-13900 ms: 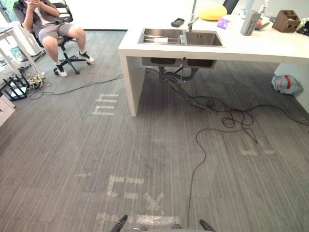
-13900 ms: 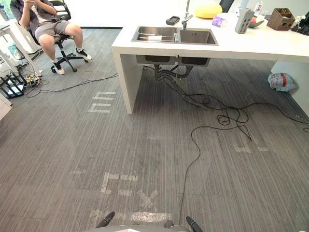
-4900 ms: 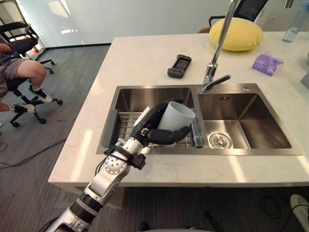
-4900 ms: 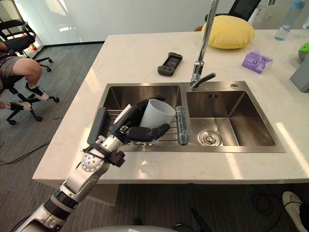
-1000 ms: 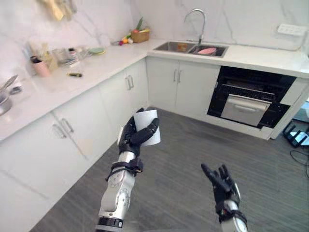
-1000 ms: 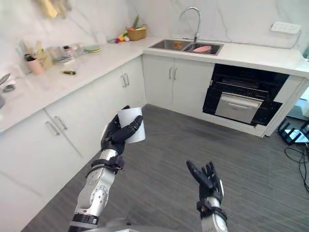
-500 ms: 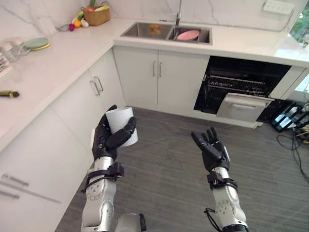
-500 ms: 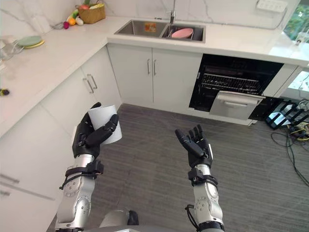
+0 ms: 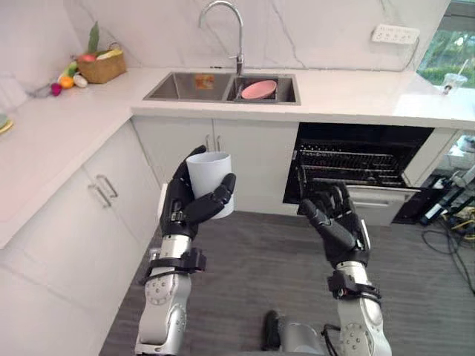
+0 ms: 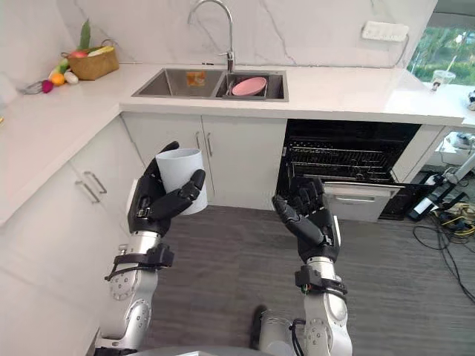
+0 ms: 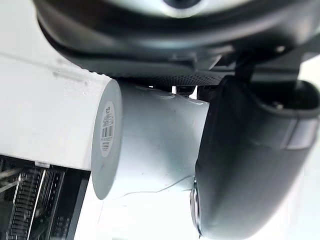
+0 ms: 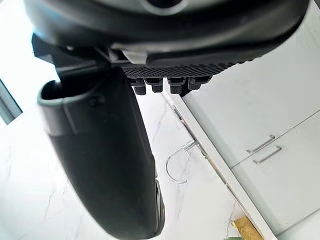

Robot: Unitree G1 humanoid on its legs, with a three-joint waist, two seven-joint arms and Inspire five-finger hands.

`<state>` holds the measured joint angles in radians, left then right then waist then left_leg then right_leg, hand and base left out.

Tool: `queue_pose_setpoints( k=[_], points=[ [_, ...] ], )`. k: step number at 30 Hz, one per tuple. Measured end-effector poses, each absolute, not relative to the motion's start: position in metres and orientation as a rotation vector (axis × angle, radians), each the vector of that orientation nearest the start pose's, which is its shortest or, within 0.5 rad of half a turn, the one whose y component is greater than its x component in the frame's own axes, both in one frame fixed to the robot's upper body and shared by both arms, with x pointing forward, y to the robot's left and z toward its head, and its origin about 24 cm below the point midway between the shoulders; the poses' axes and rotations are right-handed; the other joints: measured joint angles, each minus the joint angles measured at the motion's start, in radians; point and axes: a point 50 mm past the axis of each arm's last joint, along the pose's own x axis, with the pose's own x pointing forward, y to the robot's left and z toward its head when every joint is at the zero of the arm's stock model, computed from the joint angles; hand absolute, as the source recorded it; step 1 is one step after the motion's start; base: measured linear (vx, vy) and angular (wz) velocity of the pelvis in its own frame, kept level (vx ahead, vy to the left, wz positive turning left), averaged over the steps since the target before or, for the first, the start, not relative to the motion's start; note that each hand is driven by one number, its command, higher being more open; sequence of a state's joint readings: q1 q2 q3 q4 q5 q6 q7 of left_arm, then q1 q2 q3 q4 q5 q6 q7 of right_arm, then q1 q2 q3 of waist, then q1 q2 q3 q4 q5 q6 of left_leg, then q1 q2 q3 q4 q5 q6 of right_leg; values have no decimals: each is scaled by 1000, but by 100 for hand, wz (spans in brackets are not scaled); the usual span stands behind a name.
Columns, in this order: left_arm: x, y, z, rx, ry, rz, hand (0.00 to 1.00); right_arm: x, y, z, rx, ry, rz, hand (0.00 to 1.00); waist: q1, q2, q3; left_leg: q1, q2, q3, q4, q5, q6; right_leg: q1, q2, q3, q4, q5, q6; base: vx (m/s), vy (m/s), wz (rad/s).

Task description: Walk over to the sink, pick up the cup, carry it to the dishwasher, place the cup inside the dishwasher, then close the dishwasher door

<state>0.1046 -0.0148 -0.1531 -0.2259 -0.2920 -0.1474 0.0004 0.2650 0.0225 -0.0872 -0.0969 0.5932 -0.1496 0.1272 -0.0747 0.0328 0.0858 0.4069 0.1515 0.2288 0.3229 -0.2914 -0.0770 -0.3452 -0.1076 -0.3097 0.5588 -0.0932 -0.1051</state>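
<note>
A white cup [image 9: 211, 173] stands upright in my left hand [image 9: 187, 208], whose fingers and thumb curl round it at chest height before the white cabinets. The left wrist view shows the cup [image 11: 150, 145] from its base side, pressed against the palm. My right hand [image 9: 335, 226] hangs open beside it, fingers loosely spread, holding nothing. Past the right hand is the dishwasher [image 9: 360, 159] under the counter, its cavity open with a wire rack [image 10: 338, 159] showing and its door [image 10: 356, 194] partly lowered. The sink [image 9: 223, 87] sits in the counter above and to the left.
A pink bowl [image 9: 258, 90] lies in the sink under a tall tap [image 9: 223, 30]. A fruit basket [image 9: 101, 67] stands on the left counter [image 9: 44, 141]. White cabinet doors [image 10: 237, 159] run along the left. Cables and a power strip [image 10: 438, 211] lie on the grey floor at right.
The view has turned toward the dishwasher and come closer. My left hand has lifted the cup higher. My right hand has risen in front of the dishwasher door.
</note>
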Motion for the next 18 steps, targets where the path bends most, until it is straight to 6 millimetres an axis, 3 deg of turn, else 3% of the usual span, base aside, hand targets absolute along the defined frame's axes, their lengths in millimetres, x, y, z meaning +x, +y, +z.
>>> queue_pose_setpoints(
  k=[1, 3, 4, 5, 6, 7, 9, 10, 11, 13, 14, 15, 16, 17, 18],
  points=[
    [231, 116, 84, -345, -253, -130, 0, 195, -186, 22, 570, -74, -130, 100, -4, 3, -2, -19, 17, -8, 62, 27, -26, 16, 7, -5, 7, -26, -1, 556, -279, -2],
    [234, 100, 86, -359, -254, -170, 0, 192, -189, 25, 565, -87, -157, 100, -9, 12, 1, -137, 76, -68, 389, 231, -116, 95, 44, -2, 9, -109, 8, 483, -215, -14],
    [233, 96, 86, -356, -252, -186, 0, 190, -190, 29, 565, -102, -159, 100, -7, 24, -1, -221, 100, -107, 567, 315, -145, 134, 67, 4, -2, -134, 8, 521, -179, -43],
    [232, 93, 84, -343, -246, -196, 0, 187, -193, 33, 554, -121, -166, 100, -6, 42, -3, -324, 132, -127, 786, 320, -146, 192, 104, 18, -26, -160, 3, 510, -160, -51],
    [231, 93, 83, -343, -238, -193, 0, 184, -194, 35, 546, -131, -171, 100, -8, 43, -1, -391, 147, -132, 890, 310, -130, 246, 124, 31, -49, -177, -2, 601, -142, -65],
    [229, 95, 79, -345, -225, -182, 0, 179, -195, 37, 526, -145, -173, 100, -6, 40, 1, -484, 158, -117, 955, 260, -57, 333, 146, 57, -99, -192, -14, 478, -93, -58],
    [226, 98, 76, -346, -213, -167, 0, 178, -195, 39, 520, -156, -161, 100, 8, 39, -1, -543, 167, -74, 916, 206, -21, 394, 153, 93, -146, -194, -10, 452, -45, -73],
    [225, 100, 74, -346, -205, -155, 0, 181, -194, 42, 512, -170, -143, 100, 32, 36, -3, -606, 175, -8, 767, 146, 15, 446, 152, 147, -203, -188, 0, 449, 0, -90],
    [224, 101, 73, -347, -203, -150, 0, 183, -193, 43, 505, -173, -131, 100, 40, 35, -2, -616, 172, 15, 677, 133, 23, 462, 148, 172, -222, -186, 3, 564, 44, -111],
    [220, 108, 68, -345, -185, -120, 0, 195, -181, 49, 493, -187, -58, 100, 65, 25, -1, -612, 86, -17, 208, 141, 14, 495, 107, 284, -255, -196, 32, 504, 128, -129],
    [219, 109, 67, -344, -181, -113, 0, 198, -177, 50, 492, -189, -38, 100, 70, 19, 2, -608, 64, -38, 107, 155, 10, 500, 94, 312, -257, -203, 44, 512, 196, -139],
    [218, 110, 65, -339, -173, -109, 0, 201, -173, 51, 480, -187, -14, 100, 77, 13, 7, -607, 39, -55, -36, 203, 9, 514, 71, 355, -258, -221, 76, 403, 186, -91],
    [217, 109, 64, -341, -170, -110, 0, 201, -173, 51, 472, -183, -8, 100, 75, 12, 7, -608, 33, -51, -80, 236, 7, 526, 59, 365, -258, -231, 94, 606, 328, -80],
    [216, 108, 64, -343, -165, -120, 0, 199, -175, 49, 458, -172, -12, 100, 69, 14, 6, -608, 23, -38, -130, 319, 14, 554, 43, 367, -256, -253, 132, 622, 416, -51],
    [213, 105, 65, -350, -170, -140, 0, 195, -181, 45, 436, -151, -26, 100, 62, 36, -8, -608, 24, -21, -137, 482, 61, 588, 38, 371, -242, -289, 190, 634, 446, -43]
  ],
)
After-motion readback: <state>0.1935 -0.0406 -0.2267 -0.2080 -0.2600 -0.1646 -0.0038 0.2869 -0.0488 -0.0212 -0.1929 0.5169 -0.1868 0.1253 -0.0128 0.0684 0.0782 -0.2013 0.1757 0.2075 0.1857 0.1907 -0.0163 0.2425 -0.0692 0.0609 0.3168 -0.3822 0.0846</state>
